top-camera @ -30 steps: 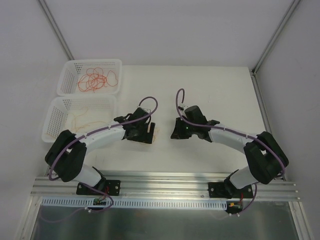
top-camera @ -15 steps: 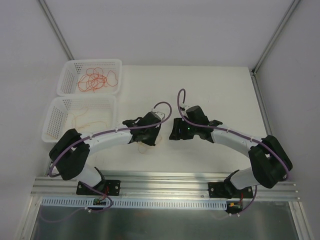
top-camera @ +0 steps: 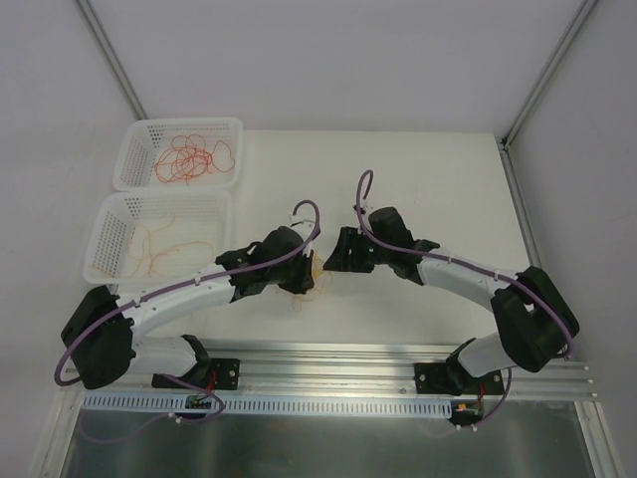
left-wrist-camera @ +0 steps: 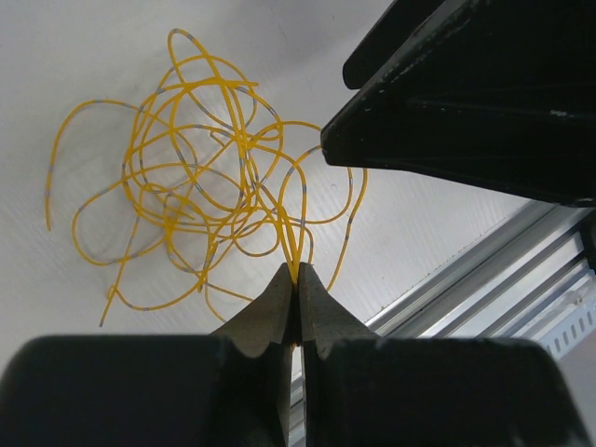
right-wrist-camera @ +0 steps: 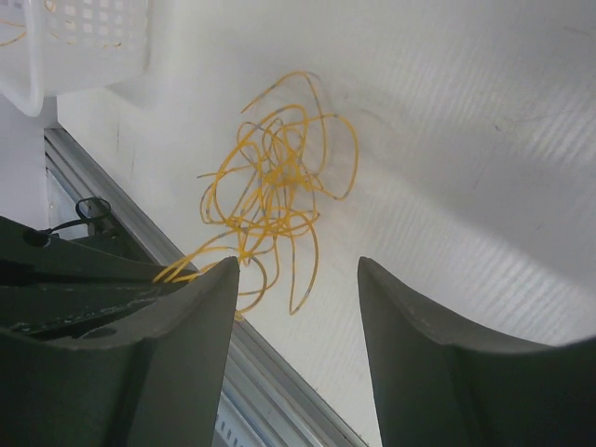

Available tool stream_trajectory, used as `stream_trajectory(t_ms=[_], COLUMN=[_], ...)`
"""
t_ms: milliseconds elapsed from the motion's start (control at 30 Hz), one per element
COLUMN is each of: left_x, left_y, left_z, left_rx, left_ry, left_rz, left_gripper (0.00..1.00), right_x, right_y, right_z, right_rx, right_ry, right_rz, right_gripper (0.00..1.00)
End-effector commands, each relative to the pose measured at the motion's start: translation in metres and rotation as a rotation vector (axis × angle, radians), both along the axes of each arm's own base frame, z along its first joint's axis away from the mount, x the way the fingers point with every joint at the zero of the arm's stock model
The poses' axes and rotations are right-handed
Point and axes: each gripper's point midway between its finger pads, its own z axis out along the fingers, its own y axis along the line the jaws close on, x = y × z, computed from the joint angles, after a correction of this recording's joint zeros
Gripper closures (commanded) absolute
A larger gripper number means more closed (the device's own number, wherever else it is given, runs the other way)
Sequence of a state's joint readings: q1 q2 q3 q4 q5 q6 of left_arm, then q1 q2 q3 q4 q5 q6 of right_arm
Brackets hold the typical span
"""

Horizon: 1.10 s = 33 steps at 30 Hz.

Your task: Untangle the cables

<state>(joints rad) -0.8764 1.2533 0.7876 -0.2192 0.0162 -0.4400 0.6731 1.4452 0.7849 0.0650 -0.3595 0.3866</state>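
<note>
A loose tangle of yellow-orange cables (left-wrist-camera: 237,140) lies on the white table between the two arms, near its front edge (top-camera: 317,269). My left gripper (left-wrist-camera: 298,272) is shut, pinching a few strands at the tangle's near side. In the top view the left gripper (top-camera: 299,274) sits just left of the tangle. My right gripper (right-wrist-camera: 298,265) hangs open above the tangle (right-wrist-camera: 270,177), its left finger close to the pinched strands and nothing between its fingers. From above, the right gripper (top-camera: 340,254) is just right of the tangle.
Two white baskets stand at the far left. The farther basket (top-camera: 129,169) holds red-orange cables (top-camera: 189,159); the nearer basket (top-camera: 100,249) holds yellow-orange cables (top-camera: 154,249). An aluminium rail (top-camera: 328,363) runs along the table's front edge, close to the tangle.
The left arm rose and moved slightly right, and its gripper went from open to shut on the yellow strands. The right gripper opened and shifted slightly left.
</note>
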Motion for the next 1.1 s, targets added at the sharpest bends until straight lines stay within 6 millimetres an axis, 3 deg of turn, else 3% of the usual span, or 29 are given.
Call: stream_trajectory(t_ms=[0,133,367,567,700,800,833,900,933,967,1000,1067], left_x=[-0.001,-0.001,0.001,0.002,0.009,0.021,0.024,0.033,0.035,0.038,0.042,0.044], left_y=[-0.011,-0.010,-0.010,-0.009,0.001,0.024,0.033,0.060,0.069,0.079,0.093,0.107], left_z=[0.018,0.026,0.036,0.043,0.045,0.041,0.039,0.036,0.033,0.033,0.029,0.025], left_rx=[-0.090,-0.110,-0.141,-0.156,-0.129,-0.060,-0.036,0.029,0.046,0.048,0.064,0.052], left_ry=[-0.011,-0.028,-0.045,-0.069,-0.117,-0.163,-0.168,-0.174,-0.169,-0.161,-0.141,-0.112], left_rz=[0.003,0.004,0.026,0.033,0.065,0.163,0.195,0.295,0.329,0.374,0.424,0.486], left_gripper=[1.00,1.00,1.00,1.00,1.00,1.00,1.00,1.00,0.99,0.98,0.99,0.98], right_x=[-0.001,-0.003,-0.008,-0.012,-0.010,-0.005,-0.005,0.008,0.018,0.011,0.025,0.015], right_y=[0.014,0.016,0.021,0.022,0.006,-0.028,-0.051,-0.080,-0.106,-0.130,-0.153,-0.184], right_z=[0.002,-0.015,-0.020,-0.016,-0.009,-0.009,-0.003,0.016,0.024,0.034,0.057,0.083], right_rx=[0.064,0.064,0.097,0.113,0.047,-0.093,-0.150,-0.215,-0.259,-0.311,-0.321,-0.373], right_ry=[0.009,0.055,0.074,0.066,0.004,-0.015,-0.032,-0.093,-0.120,-0.118,-0.149,-0.175], right_rz=[0.011,-0.009,0.020,0.044,0.039,-0.012,-0.029,-0.083,-0.130,-0.169,-0.243,-0.276], right_gripper=[0.43,0.45,0.58,0.77,0.99,0.99,0.99,0.99,0.99,0.99,1.00,1.00])
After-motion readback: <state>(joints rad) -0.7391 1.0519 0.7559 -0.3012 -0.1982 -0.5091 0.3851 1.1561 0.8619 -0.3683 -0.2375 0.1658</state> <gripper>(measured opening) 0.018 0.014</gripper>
